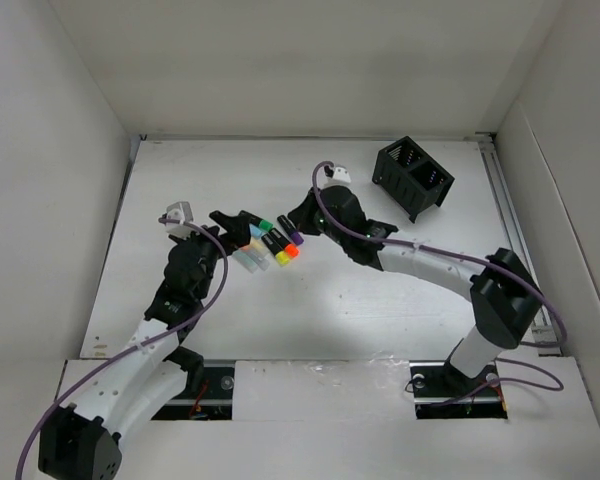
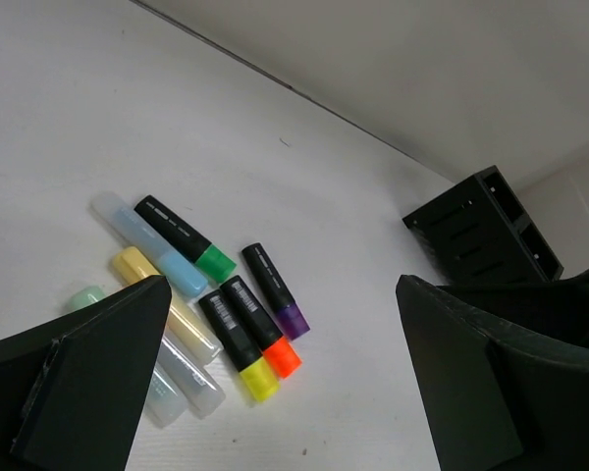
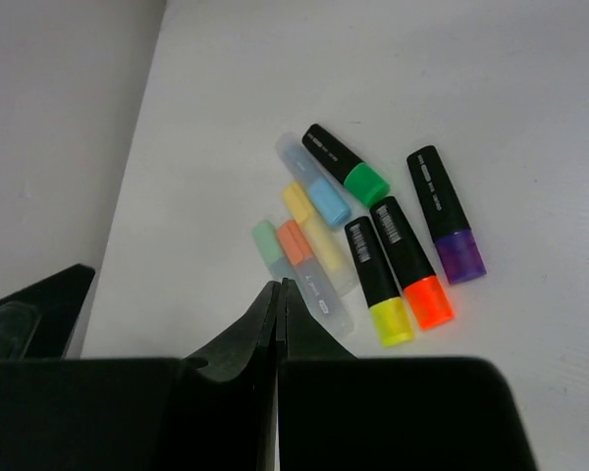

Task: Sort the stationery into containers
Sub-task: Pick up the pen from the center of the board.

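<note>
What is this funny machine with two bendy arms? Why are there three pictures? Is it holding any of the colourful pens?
It is a robot with two arms fixed to the edge of a white table. One picture looks down from a camera up above. The other two come from little cameras on each wrist, so you see the black fingers up close. The left gripper is wide open. The right gripper is pinched shut, with nothing in it. So no pen is held. Near both grippers lie the highlighter markers in a bunch: black ones with green, yellow, orange and purple ends, and pale see-through ones. Farther back stands a black mesh organizer with compartments.
</note>
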`<action>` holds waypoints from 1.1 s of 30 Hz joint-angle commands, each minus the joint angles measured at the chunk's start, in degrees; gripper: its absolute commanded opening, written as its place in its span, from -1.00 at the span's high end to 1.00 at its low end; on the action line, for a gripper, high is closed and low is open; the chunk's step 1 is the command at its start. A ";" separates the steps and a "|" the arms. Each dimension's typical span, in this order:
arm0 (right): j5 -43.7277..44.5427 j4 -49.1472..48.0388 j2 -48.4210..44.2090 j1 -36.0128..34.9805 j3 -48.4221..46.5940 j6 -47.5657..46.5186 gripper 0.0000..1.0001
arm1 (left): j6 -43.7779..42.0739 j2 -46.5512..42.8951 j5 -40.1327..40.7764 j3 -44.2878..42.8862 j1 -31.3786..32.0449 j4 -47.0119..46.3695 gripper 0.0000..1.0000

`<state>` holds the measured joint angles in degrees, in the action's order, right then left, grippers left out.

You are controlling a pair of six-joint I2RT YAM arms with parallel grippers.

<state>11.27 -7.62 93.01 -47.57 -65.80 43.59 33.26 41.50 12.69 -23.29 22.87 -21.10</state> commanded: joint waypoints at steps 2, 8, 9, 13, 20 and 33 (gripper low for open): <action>6.82 4.97 3.57 0.02 -5.73 -0.79 1.00 | 0.68 -0.98 -1.06 -2.46 0.15 1.68 -0.99; 13.60 20.26 18.83 0.55 -20.93 -3.68 0.68 | 0.31 -1.51 -8.03 -2.46 0.15 -1.31 0.20; 14.30 21.58 20.70 0.55 -22.77 -3.69 0.48 | 0.84 -1.51 -8.55 -2.46 0.15 -1.31 0.35; 14.84 24.67 27.04 1.16 -29.73 -5.19 -0.14 | 1.37 -1.51 -7.69 -1.85 0.94 -1.31 0.40; 8.69 33.44 36.70 4.85 -43.17 -6.77 -0.30 | 2.08 -1.51 -8.73 -1.85 0.95 -1.84 0.12; 1.57 39.87 44.27 4.86 -53.03 -11.24 -0.24 | 2.60 0.25 -9.26 -2.38 0.95 -1.84 -0.02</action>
<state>15.55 29.39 136.35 -42.28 -116.18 34.22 35.46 41.52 4.43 -23.40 23.59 -20.36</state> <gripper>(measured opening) 0.629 0.507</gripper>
